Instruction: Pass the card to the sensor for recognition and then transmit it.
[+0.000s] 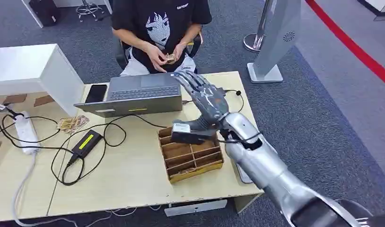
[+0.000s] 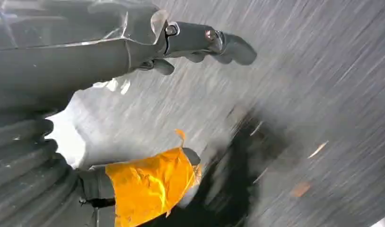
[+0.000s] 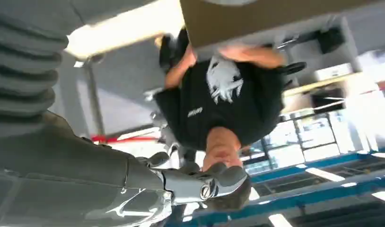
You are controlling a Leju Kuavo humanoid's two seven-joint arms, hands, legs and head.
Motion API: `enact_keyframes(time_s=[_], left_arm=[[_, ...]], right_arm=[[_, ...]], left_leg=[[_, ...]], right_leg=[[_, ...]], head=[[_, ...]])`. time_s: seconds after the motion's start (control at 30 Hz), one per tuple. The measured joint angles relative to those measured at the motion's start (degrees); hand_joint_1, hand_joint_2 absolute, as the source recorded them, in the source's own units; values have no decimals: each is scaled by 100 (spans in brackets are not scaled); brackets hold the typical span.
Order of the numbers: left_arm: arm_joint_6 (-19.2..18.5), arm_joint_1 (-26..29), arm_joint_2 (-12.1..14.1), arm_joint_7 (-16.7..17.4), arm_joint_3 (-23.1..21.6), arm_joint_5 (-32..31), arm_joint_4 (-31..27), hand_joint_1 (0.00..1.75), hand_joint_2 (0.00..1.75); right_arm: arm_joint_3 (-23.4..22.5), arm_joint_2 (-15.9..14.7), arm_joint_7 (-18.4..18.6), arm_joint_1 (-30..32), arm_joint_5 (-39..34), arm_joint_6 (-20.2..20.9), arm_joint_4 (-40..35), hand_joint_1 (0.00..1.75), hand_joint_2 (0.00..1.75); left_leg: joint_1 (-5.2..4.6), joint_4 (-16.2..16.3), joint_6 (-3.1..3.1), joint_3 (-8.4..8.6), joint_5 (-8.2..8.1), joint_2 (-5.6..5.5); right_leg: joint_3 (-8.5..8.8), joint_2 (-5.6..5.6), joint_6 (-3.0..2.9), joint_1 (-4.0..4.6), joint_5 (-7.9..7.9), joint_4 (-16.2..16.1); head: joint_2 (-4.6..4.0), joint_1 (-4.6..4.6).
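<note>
Right hand (image 1: pixel 205 97) hung empty with fingers spread above the table (image 1: pixel 134 179), at one o'clock from the compartmented box (image 1: pixel 190 156), while the card (image 1: pixel 170 58) sat in the person's hands (image 1: pixel 164 54) at twelve o'clock, so the transmit step seemed done and withdrawal likely came next.

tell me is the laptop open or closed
Open. In the head view the laptop stands on the table with its screen raised, its keyboard exposed, in front of the seated person.
</note>
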Motion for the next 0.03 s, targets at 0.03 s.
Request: enact_keyframes(time_s=[0.03], left_arm=[[13, -5, -211, -70, -90, 201, 22, 0, 175]], right_arm=[[-181, -107, -278, 437, -238, 125, -407, 0, 175]], left_leg=[[6, 3, 9, -5, -5, -7]], right_leg=[[3, 2, -1, 5, 1, -8]], head=[[0, -8]])
